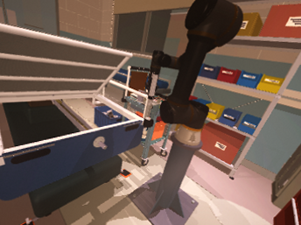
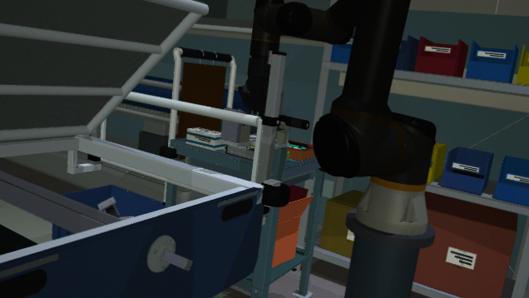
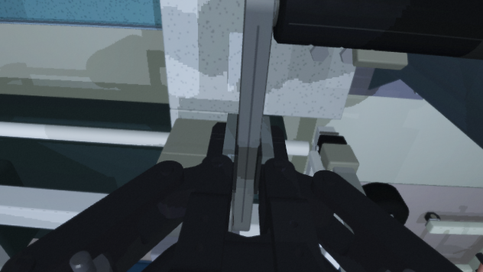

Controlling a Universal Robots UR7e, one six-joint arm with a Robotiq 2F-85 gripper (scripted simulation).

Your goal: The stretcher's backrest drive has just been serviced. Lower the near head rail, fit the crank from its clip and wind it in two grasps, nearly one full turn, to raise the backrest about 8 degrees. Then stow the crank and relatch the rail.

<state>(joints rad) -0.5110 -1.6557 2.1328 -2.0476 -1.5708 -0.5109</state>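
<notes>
The grey crank arm (image 3: 248,114) stands upright at the near corner post of the stretcher, and my gripper (image 3: 246,153) is closed on it from above. In the second side camera the crank (image 2: 275,87) runs down the post, its black handle (image 2: 293,122) sticking out to the right. The white head rail (image 2: 187,107) stands raised above the blue end panel (image 2: 137,245). The drive shaft stub (image 2: 172,258) pokes out of a round plate on that panel. A black knob (image 2: 275,194) sits at the panel's corner. The backrest (image 1: 49,62) is tilted up.
Shelving with coloured bins (image 1: 234,76) lines the right wall. A teal cart (image 2: 249,158) with boxes stands just behind the stretcher corner. My own arm column (image 2: 386,208) rises close to the right of the post. A blue bin (image 2: 108,204) sits under the frame.
</notes>
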